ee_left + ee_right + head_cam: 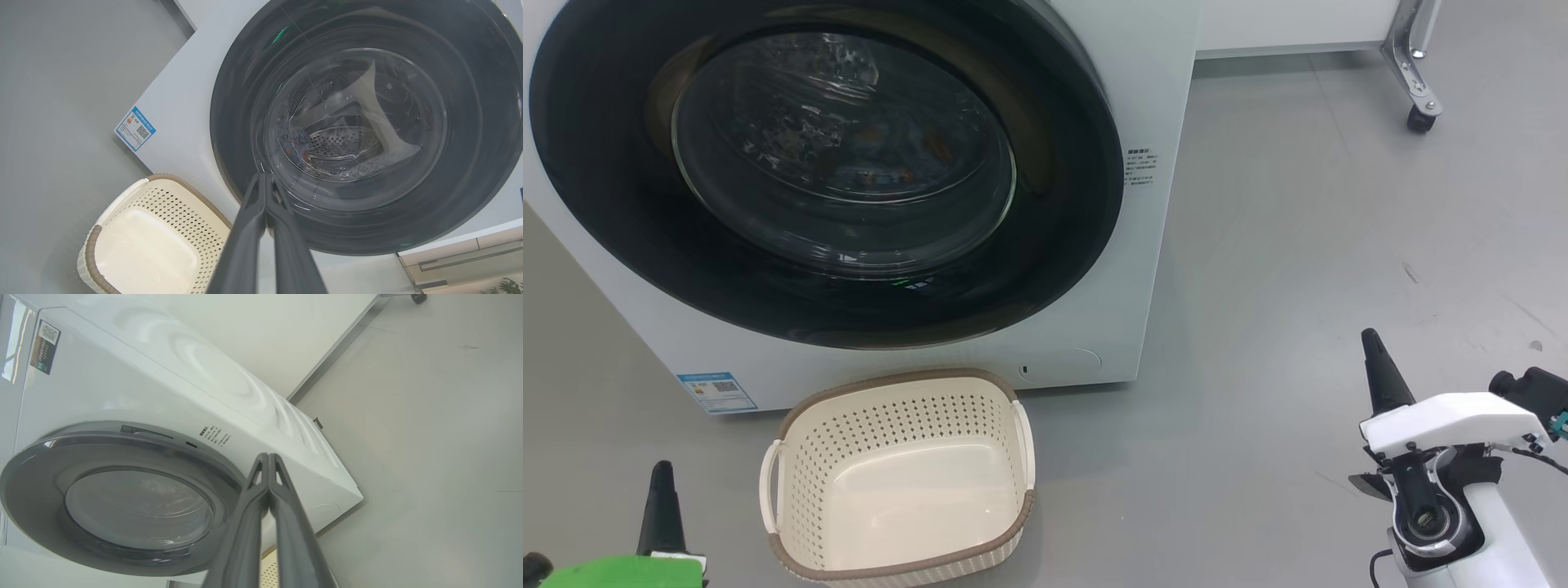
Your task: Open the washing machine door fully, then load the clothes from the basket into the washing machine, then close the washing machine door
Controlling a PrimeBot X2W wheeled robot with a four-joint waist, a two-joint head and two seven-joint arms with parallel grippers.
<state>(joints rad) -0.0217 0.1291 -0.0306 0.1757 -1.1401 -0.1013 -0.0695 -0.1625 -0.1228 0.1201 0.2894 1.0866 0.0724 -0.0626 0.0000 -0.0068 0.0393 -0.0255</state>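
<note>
The machine [1139, 310] stands on the floor [1298, 245], its door [621, 204] shut flush against the front. The basket [898, 416] sits just before it, below the door. Clothes [890, 173] show dimly behind the glass. The left hand [662, 472] and right hand [1370, 339] hover low at either side, fingers pressed together.

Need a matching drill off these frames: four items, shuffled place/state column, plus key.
Items
1. washing machine door
2. basket
3. right gripper
4. blue label

Place or state
A. stuck at the lower left corner of the washing machine front
B. empty, on the floor before the machine
C. fingers pressed together, holding nothing
D. closed, with a glossy black rim around clear glass

Pairs: 1-D, 2-B, 3-C, 4-A
</note>
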